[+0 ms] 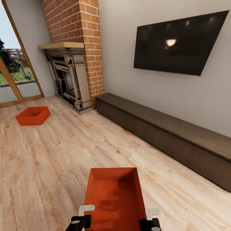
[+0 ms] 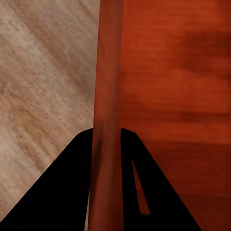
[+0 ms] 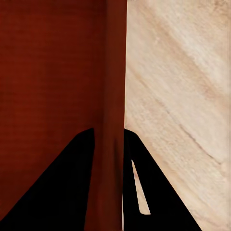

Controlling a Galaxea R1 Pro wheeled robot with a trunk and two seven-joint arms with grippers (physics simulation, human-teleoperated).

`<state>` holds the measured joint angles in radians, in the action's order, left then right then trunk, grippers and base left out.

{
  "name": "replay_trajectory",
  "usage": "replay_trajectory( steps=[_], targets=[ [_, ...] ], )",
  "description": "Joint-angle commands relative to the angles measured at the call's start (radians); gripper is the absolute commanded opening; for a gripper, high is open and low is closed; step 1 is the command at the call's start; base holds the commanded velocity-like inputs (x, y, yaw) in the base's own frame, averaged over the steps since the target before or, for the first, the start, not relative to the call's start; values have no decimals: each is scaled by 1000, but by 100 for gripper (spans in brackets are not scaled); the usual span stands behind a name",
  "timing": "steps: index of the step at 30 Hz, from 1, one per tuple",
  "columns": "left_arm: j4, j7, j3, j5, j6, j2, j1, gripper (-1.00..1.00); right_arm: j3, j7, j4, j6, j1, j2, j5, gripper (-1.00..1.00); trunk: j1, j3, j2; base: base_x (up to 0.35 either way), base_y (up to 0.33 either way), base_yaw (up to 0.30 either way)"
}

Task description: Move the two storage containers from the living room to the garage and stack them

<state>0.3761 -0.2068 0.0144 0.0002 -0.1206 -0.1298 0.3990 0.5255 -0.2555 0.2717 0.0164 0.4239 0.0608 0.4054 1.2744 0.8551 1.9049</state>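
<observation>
One orange-red storage container (image 1: 114, 195) sits low in the head view, right in front of me over the light wood-plank floor. My left gripper (image 1: 84, 215) is shut on its left wall (image 2: 107, 96), one dark finger on each side of the wall. My right gripper (image 1: 150, 216) is shut on its right wall (image 3: 115, 96) the same way. The second storage container (image 1: 33, 115) rests on the planks at the far left, near the fireplace. This is the living room.
A red-brick fireplace (image 1: 72, 77) stands at the back left beside a glass door (image 1: 12, 77). A long low dark-brown cabinet (image 1: 166, 136) runs along the right wall under a black TV (image 1: 179, 43). Open wood floor (image 1: 57, 160) lies between the containers.
</observation>
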Motion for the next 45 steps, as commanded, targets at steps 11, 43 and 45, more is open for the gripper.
replay_trajectory(
  steps=[11, 43, 45],
  targets=[
    [1, -5, 1, 0, -7, 1, 0, -100, -1, -4, 0, 4, 1, -1, 3, -100, -42, -34, -77, 0, 0, 0],
    [3, -2, 2, 0, -7, 1, 0, -100, -1, -4, 0, 4, 1, 1, 1, -100, -165, -134, -301, 0, 0, 0],
    [3, -2, 1, 0, -7, 1, 0, -100, -1, -4, 0, 4, 1, 1, 1, -100, -173, -140, -315, 0, 0, 0]
  ],
)
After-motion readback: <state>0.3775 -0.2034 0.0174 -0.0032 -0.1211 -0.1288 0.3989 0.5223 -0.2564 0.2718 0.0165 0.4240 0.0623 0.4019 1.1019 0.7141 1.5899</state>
